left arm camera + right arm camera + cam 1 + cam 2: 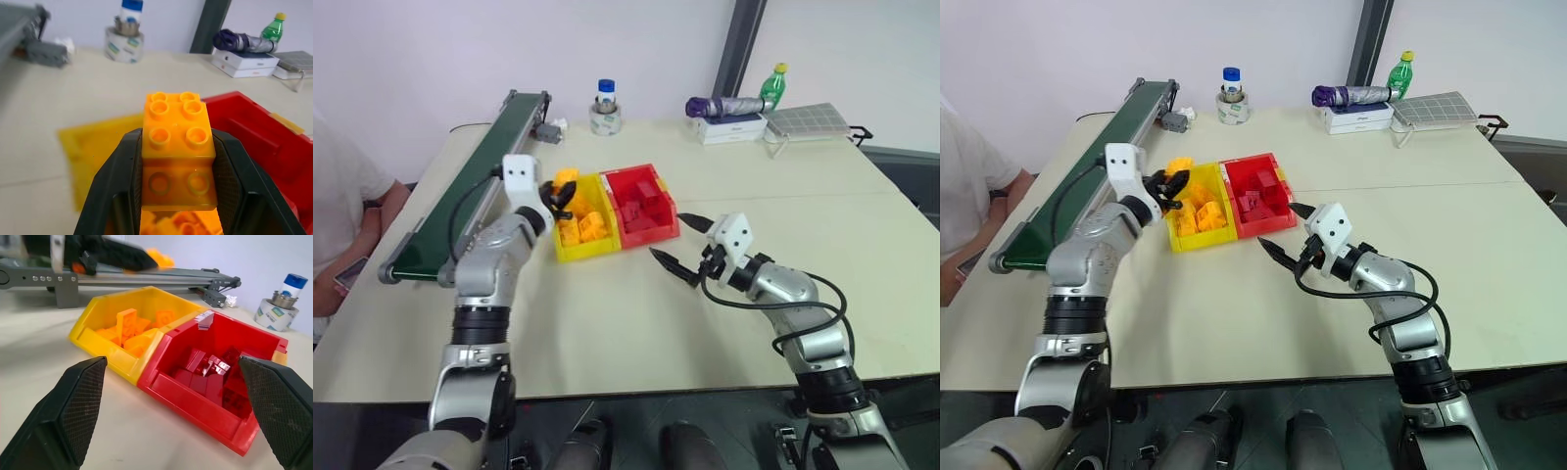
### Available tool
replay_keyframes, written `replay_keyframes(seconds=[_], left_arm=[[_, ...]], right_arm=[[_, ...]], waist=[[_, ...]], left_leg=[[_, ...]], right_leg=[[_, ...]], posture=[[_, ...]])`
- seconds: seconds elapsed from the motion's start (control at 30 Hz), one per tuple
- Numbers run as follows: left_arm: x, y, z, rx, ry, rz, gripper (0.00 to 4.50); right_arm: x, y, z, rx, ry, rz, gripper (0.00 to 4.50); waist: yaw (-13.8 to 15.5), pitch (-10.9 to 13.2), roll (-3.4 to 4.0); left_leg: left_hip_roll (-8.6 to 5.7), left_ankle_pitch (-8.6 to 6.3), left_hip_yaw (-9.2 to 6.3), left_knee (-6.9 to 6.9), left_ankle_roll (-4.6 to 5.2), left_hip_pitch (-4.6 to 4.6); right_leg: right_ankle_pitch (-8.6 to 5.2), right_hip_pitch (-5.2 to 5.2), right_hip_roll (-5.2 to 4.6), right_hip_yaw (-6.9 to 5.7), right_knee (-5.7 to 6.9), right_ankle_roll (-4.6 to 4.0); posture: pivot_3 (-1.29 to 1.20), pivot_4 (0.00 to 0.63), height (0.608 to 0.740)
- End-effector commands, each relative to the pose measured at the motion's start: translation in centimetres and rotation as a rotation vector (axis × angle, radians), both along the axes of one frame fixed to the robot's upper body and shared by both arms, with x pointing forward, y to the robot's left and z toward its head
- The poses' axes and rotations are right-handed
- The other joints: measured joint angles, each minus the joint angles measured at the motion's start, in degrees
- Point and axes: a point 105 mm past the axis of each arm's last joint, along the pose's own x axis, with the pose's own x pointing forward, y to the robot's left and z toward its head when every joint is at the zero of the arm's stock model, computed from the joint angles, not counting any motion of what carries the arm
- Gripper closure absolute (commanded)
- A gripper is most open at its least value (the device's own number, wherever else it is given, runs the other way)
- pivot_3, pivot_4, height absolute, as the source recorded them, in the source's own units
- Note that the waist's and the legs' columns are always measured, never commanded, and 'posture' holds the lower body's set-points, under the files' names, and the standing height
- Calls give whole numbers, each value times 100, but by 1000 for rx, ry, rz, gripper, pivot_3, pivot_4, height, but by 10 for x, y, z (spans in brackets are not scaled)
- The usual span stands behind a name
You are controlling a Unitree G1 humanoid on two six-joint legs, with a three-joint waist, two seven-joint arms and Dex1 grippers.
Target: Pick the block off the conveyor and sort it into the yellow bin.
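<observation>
My left gripper (556,196) is shut on the block (178,147), a yellow-orange studded brick, and holds it level over the left rear part of the yellow bin (590,251). Several orange bricks lie in that bin (100,345). The conveyor (470,186), with its dark green belt, runs along the table's left edge beside my left arm. My right gripper (667,235) stands open just in front of the red bin (651,235), with nothing between its fingers (80,401).
The red bin (195,404), joined to the yellow one, holds dark red bricks. A person (342,196) sits at the far left by the conveyor. A tape roll with a bottle (605,116), a folded umbrella (724,106) on a white box and a green bottle (772,86) stand at the back.
</observation>
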Motion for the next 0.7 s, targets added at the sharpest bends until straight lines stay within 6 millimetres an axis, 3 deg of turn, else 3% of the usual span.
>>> replay_keyframes(seconds=[0.03,0.13,0.17,0.3,0.4,0.57,0.7], left_arm=[[6,-2,20,8,-86,37,1812],[6,-5,20,18,-92,28,262],[5,-6,21,15,-103,18,24],[-12,-9,33,-28,-155,-100,24],[-34,1,31,-98,-112,-190,24],[-75,26,19,73,-105,-293,24],[-88,47,10,161,-95,-282,24]], right_arm=[[-7,-3,17,12,-67,-3,0],[-8,-4,17,14,-65,-7,0],[-8,-4,17,15,-64,-8,0],[-9,-3,15,15,-60,-4,0],[-8,-3,15,14,-55,0,0],[-6,-1,14,9,-50,17,0],[-4,2,13,7,-44,33,0]], waist=[[18,0,0],[21,0,0],[21,0,0],[11,0,0],[-22,0,0],[-20,0,1],[52,1,3]], left_leg=[[1,0,0,0,0,0],[1,0,0,3,0,0],[1,0,0,4,0,0],[1,0,1,5,0,0],[2,0,3,3,1,0],[26,0,12,-1,-2,2],[33,-4,11,0,-19,2]], right_leg=[[0,1,1,0,0,0],[2,3,2,0,0,0],[2,4,2,0,0,0],[3,3,2,0,-1,1],[3,1,3,3,-1,1],[12,-7,28,13,0,-16],[7,0,31,13,-5,-51]], posture=[[0,150,740],[0,150,740],[0,150,740],[0,150,740],[0,150,740],[0,150,740],[0,150,740]])
